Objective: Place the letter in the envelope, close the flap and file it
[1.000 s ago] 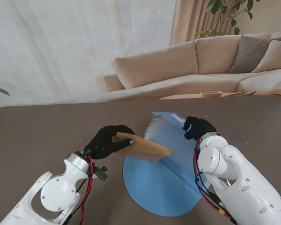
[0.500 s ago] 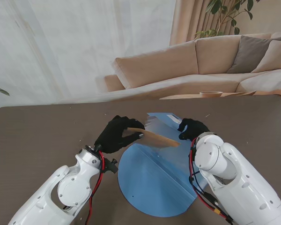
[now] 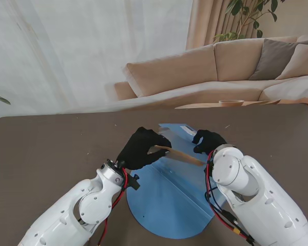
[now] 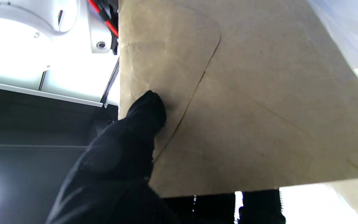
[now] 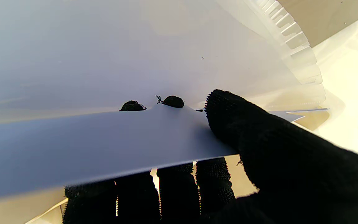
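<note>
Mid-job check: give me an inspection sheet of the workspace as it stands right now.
Surface: dark brown table, bare where visible.
Job's things: brown envelope held over the blue expanding file; file's front cover pulled open, pleats showing.
Clutter: nothing seen.
Hands: left hand shut on the envelope; right hand shut on the file's cover.
Cables: red and black wires at both wrists, clear of the file.
Surroundings: beige sofa, curtain, plant.
</note>
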Available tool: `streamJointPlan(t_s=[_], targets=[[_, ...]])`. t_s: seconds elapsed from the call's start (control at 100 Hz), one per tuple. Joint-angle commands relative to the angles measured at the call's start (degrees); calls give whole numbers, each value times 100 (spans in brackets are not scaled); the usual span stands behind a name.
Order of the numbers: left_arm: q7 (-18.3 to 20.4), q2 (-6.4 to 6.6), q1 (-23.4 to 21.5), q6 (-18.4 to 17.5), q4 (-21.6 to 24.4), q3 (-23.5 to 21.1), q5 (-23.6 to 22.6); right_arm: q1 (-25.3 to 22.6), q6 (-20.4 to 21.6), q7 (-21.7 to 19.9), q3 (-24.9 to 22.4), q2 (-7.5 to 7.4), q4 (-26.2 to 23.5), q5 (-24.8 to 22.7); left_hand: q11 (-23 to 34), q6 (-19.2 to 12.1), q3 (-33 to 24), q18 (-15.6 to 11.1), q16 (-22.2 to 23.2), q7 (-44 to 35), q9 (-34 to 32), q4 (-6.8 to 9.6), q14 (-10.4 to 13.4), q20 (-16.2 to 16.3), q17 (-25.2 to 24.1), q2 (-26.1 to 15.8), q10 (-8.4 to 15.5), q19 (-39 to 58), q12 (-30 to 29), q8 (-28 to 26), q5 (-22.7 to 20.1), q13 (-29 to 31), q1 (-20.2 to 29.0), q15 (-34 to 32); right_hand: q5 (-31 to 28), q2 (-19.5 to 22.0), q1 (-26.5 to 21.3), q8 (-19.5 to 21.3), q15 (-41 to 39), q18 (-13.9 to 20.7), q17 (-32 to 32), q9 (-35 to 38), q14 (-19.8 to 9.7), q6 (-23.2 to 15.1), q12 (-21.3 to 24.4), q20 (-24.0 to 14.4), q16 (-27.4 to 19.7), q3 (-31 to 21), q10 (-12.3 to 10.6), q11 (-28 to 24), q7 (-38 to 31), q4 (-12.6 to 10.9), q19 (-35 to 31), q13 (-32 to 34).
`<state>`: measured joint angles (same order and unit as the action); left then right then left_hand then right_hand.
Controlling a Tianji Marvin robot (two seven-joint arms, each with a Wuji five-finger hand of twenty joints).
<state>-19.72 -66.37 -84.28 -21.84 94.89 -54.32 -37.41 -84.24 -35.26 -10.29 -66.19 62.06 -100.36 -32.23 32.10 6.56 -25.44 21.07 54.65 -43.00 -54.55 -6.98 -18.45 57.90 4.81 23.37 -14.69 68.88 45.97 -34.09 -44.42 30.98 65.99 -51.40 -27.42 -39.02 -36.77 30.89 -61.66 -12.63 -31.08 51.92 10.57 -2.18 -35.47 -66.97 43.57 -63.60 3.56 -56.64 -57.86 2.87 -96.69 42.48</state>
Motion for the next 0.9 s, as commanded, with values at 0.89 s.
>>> streamJointPlan(t_s=[0.89], targets=[[-737, 42, 456, -373, -482, 369, -1353, 19, -74, -61, 31, 60, -132, 152, -37, -633, 410, -255, 244, -860, 225, 174, 284, -158, -215, -670, 308, -235, 357, -70, 126, -279, 577, 83, -120, 235, -266, -89, -157, 10, -98, 416, 199, 51, -71, -167, -41, -140, -339, -139, -73, 107, -479, 89]])
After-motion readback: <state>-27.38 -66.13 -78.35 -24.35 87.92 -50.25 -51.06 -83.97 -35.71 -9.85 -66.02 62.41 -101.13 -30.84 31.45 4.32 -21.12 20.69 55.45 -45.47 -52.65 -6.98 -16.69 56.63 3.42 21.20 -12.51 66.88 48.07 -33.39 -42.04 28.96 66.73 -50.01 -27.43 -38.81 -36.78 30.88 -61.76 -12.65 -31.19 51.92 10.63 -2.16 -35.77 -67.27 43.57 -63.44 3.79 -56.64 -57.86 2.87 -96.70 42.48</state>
